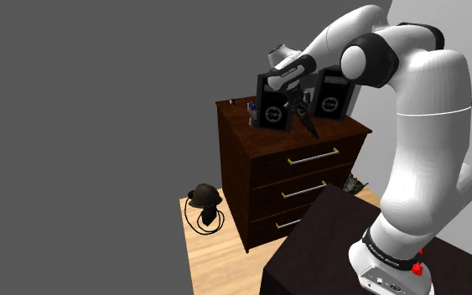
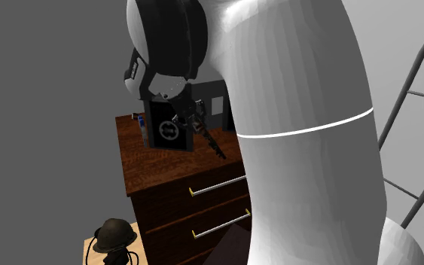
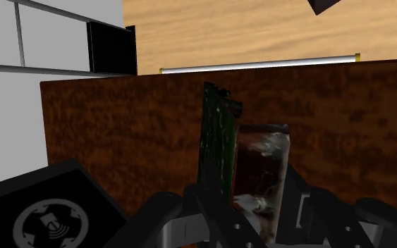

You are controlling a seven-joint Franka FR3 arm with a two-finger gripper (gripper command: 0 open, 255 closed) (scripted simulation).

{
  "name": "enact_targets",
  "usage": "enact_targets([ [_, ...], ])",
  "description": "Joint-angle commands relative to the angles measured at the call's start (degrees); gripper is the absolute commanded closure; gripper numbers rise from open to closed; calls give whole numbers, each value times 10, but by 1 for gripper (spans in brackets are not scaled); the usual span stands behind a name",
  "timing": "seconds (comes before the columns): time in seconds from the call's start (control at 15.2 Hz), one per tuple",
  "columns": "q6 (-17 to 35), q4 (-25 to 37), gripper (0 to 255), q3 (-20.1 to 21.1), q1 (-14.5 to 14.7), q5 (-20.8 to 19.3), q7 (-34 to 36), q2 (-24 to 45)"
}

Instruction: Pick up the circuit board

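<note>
Clamping the green circuit board edge-on, jaws drawn in narrow against it, the tool holds it mid-frame in the wrist view, seemingly just clear of the brown dresser and beside a black speaker, so the pick-up looks nearly complete.

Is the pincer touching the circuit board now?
Touching. In the wrist view the green circuit board stands on edge between the two fingers of the pincer, which clasp its near end.

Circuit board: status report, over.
Gripper shut on board. Board looks clear of dresser top. Black speaker close beside gripper.
</note>
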Motion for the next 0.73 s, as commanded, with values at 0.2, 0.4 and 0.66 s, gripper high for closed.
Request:
enact_targets([
  [0.2, -28, 16, 255, 0, 1, 2, -12, -13],
  [0.4, -46, 28, 255, 0, 2, 2, -19, -20],
  [0.66, -70, 46, 255, -1, 4, 3, -30, -28],
])
